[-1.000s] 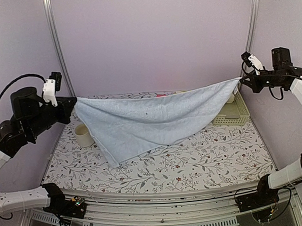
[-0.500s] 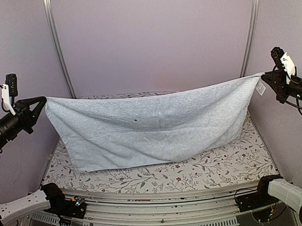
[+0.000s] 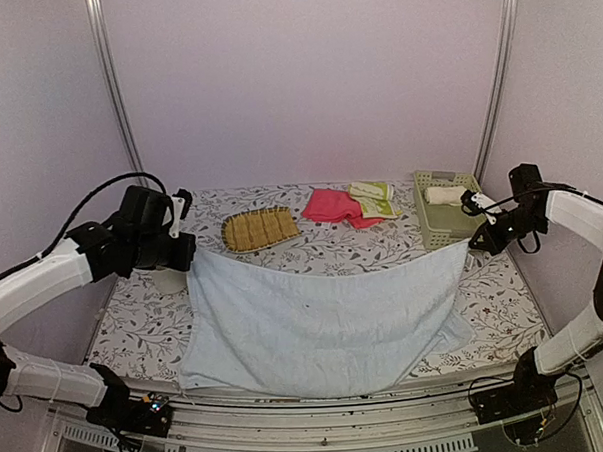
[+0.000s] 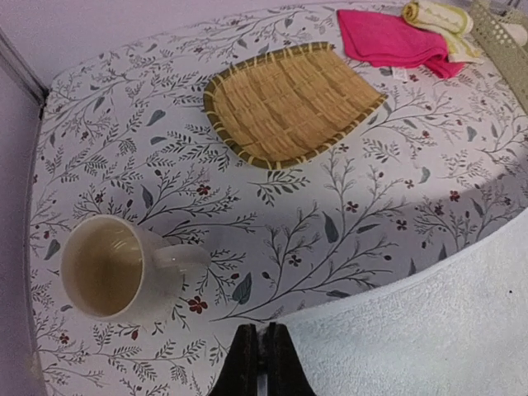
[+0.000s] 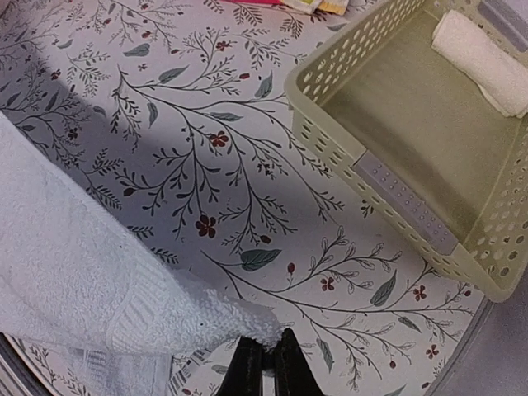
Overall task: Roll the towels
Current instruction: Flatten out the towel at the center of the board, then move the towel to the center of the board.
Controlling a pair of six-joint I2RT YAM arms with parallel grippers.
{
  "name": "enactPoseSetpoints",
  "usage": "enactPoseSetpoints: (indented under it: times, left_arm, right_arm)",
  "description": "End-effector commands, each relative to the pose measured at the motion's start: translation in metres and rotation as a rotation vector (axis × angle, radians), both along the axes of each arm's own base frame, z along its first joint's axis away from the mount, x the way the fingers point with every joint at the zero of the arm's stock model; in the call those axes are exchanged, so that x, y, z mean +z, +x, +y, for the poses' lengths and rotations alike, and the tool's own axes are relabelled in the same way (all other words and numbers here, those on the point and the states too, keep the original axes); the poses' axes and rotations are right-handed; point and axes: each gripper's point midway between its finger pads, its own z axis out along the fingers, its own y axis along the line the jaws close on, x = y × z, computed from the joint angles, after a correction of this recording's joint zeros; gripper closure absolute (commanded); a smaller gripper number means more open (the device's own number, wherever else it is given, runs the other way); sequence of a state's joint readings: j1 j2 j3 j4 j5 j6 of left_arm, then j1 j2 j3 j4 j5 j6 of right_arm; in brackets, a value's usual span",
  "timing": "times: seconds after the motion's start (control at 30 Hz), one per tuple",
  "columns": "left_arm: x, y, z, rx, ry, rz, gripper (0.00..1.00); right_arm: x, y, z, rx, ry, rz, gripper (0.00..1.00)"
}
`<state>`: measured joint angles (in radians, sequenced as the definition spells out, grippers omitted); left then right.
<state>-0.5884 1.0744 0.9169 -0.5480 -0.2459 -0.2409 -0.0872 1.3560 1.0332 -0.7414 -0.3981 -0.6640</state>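
While pinched at two corners, light blue towel (image 3: 326, 325): strung between the two pincers, upper edge sagging in the middle, the rest hanging down toward the arm bases.
left pincer (image 3: 188, 259): clenched on the towel's left corner, fingers (image 4: 247, 367) pressed together, low over the table.
right pincer (image 3: 472, 241): clenched on the towel's right corner, cloth bunched right at the fingertips (image 5: 285, 363), low over the table.
mug (image 4: 103, 266): upright just beside the left pincer, on its outer side, apart from the towel, handle turned toward the cloth.
woven mat (image 3: 260, 228): flat on the table beyond the left pincer, toward the middle, apart from the held towel.
pink towel (image 3: 331, 205): past the mat as seen from the left pincer, lying loosely folded, touching the yellow-green one.
yellow-green towel (image 3: 373, 198): folded, between the pink towel and the basket, well beyond both pincers.
basket (image 3: 423, 216): just beyond the right pincer, near wall close to the fingertips.
cream towel (image 3: 443, 194): rolled, lying inside the basket at the end farthest from the right pincer.
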Motion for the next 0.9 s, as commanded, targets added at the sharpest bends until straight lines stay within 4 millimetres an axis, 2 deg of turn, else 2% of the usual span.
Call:
enactPoseSetpoints:
  times: [0.0,0.13,0.17,0.2,0.27,0.33,0.47,0.6,0.73,0.87]
  left_arm:
    - [-0.027,0.068,0.009,0.121,-0.010,0.011,1.00]
    - [-0.038,0.105,0.019,0.189,-0.032,0.015,1.00]
    - [-0.037,0.111,0.018,0.192,-0.047,0.014,1.00]
    - [-0.039,0.114,0.016,0.183,-0.059,0.021,0.95]
    - [-0.045,0.114,0.007,0.148,-0.070,0.057,0.74]
    - [-0.052,0.108,-0.002,0.111,-0.078,0.103,0.56]
    - [-0.049,0.084,-0.009,0.080,-0.077,0.106,0.53]
    - [-0.048,0.050,-0.017,0.044,-0.145,0.156,0.55]
    - [-0.065,0.007,-0.031,-0.006,-0.206,0.274,0.60]
    - [-0.091,-0.033,-0.034,-0.010,-0.192,0.423,0.65]
  right_arm:
    - [-0.005,0.072,-0.015,-0.062,-0.022,-0.091,0.92]
    - [0.001,0.116,-0.013,-0.097,0.044,-0.109,0.83]
    - [0.004,0.122,-0.011,-0.103,0.071,-0.105,0.74]
    - [0.006,0.126,-0.009,-0.102,0.087,-0.105,0.67]
    - [0.008,0.127,-0.006,-0.105,0.106,-0.099,0.60]
    - [0.013,0.120,-0.005,-0.105,0.110,-0.104,0.52]
    - [0.019,0.088,-0.001,-0.078,0.102,-0.107,0.49]
    - [0.017,0.038,0.014,0.027,0.101,-0.091,0.49]
    - [0.004,-0.014,0.030,0.153,0.047,-0.055,0.51]
    - [-0.024,-0.053,0.036,0.250,-0.052,0.000,0.53]
